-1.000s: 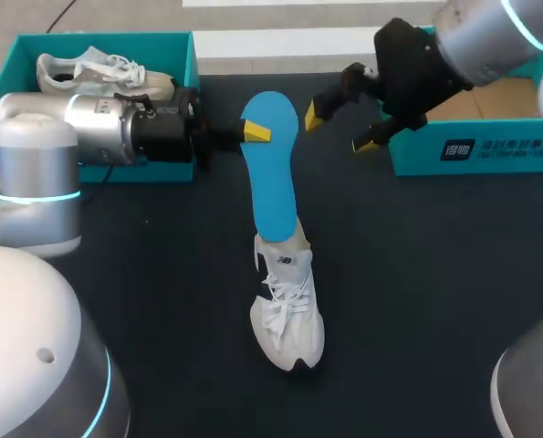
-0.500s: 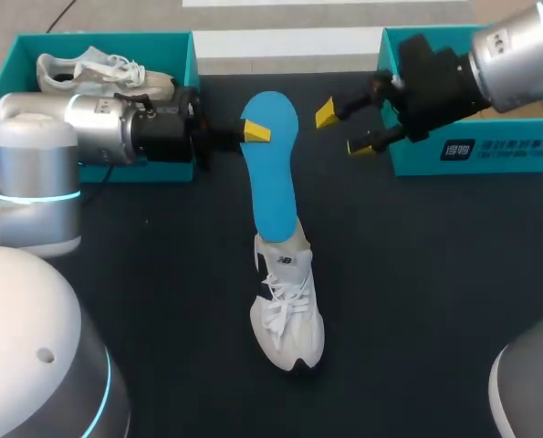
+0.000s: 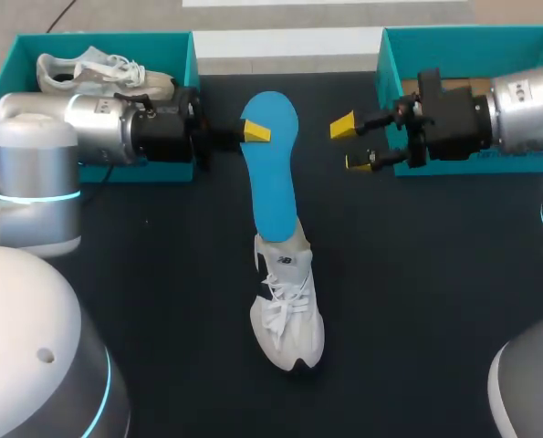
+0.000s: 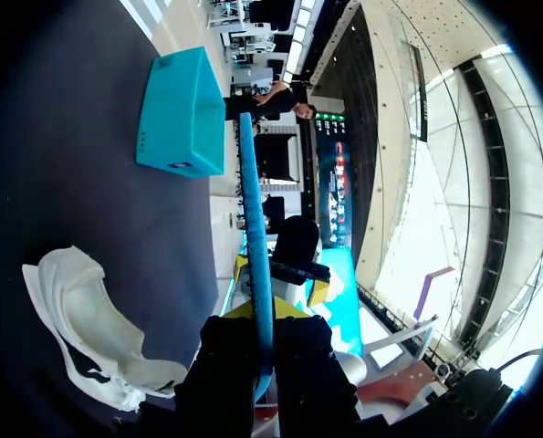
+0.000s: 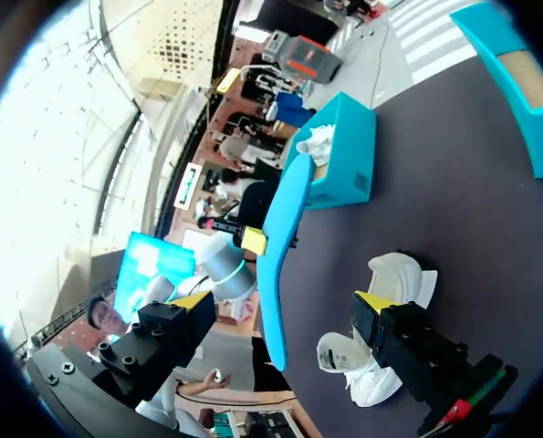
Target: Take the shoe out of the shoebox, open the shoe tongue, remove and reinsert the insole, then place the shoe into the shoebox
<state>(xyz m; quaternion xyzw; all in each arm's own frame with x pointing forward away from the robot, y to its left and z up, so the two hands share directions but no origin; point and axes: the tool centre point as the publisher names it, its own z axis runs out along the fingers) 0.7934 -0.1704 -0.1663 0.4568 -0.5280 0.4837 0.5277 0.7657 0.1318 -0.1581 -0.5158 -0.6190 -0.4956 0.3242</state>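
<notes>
Head view: the left claw (image 3: 252,133) pinches the top of the blue insole (image 3: 273,182) while its low end hangs in the air above the shoe (image 3: 287,315) on the surface (image 3: 417,301). I think this is the insole step. The right arm lies flat, with its claw (image 3: 355,144) open and well apart.

Left wrist view: the insole is squeezed edge-on.

Right wrist view: the fingers are wide and hold nothing. Next, this claw likely must steady the shoe.

Shows smooth, matt and foam-like on the blue insole (image 3: 273,182), soft white mesh cloth with cord laces on the shoe (image 3: 287,310), plain matt card on the teal right shoebox (image 3: 454,36), satin silver metal with matt black fittings on the left arm (image 3: 98,128), dull, dark and even on the table (image 3: 435,301).
</notes>
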